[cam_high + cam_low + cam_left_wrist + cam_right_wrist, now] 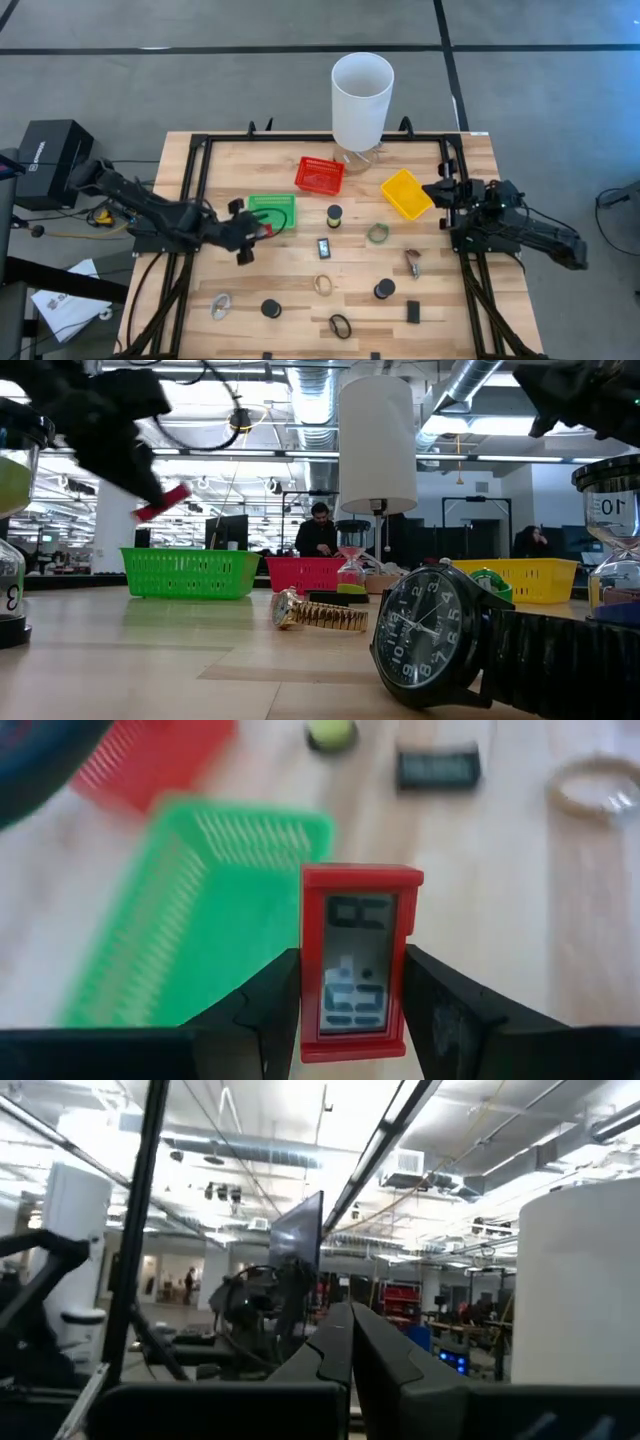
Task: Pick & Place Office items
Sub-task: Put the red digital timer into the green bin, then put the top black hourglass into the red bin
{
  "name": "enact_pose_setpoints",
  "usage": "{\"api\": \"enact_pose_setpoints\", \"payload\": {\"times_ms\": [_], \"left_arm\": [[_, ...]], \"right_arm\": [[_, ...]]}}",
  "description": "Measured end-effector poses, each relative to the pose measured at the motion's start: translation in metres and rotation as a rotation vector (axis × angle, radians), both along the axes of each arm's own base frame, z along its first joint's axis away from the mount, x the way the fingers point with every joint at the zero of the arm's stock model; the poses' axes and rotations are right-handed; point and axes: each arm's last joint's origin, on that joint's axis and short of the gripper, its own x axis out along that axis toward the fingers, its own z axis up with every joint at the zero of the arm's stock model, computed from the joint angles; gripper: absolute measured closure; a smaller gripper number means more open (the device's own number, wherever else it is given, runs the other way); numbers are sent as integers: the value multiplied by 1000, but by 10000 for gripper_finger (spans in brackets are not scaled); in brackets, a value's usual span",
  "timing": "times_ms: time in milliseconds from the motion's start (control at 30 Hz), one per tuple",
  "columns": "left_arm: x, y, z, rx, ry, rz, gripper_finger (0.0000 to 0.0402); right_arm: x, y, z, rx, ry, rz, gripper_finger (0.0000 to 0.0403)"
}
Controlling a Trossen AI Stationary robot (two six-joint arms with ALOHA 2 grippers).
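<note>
A small red digital clock [362, 960] is being clamped between the fingers of the left gripper [258, 232], its long axis running in line with the fingers and its display turned up toward the wrist camera. It is being held above the table [290, 305], just at the near-left edge of the green basket [284, 204] — the basket's open top is lying slightly beyond and to the right of the gripper, so a short carry that way is judged to be all that a drop there would ask. Room is open over that rim; the red basket [318, 176] is being kept well apart, farther right. Near of it, other office items are lying scattered — a black digital clock [324, 247] among them. At the right edge, beside the yellow basket [405, 193], the right gripper [447, 192] is being held aloft and pressed fully together, empty.
</note>
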Motion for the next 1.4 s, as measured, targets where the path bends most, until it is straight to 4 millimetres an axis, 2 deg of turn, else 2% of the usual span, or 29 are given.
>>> {"api": "enact_pose_setpoints", "payload": {"times_ms": [200,400,567,700,833,1067,1400], "left_arm": [[15,30,5,136,-16,23,249],[24,57,-13,14,94,49,248],[29,71,-32,-54,203,66,248],[30,76,-41,4,292,2,247],[30,80,-42,16,303,-3,243],[27,84,-40,20,305,23,212],[29,83,-37,23,292,20,186]], "right_arm": [[6,-3,2,30,-13,1,403],[16,-7,5,91,-34,41,403],[30,-8,-1,99,22,67,403],[43,-8,-7,41,115,58,403],[60,-10,-8,5,206,56,403],[103,-12,-7,37,343,94,397],[159,-24,-28,89,531,101,298]]}}
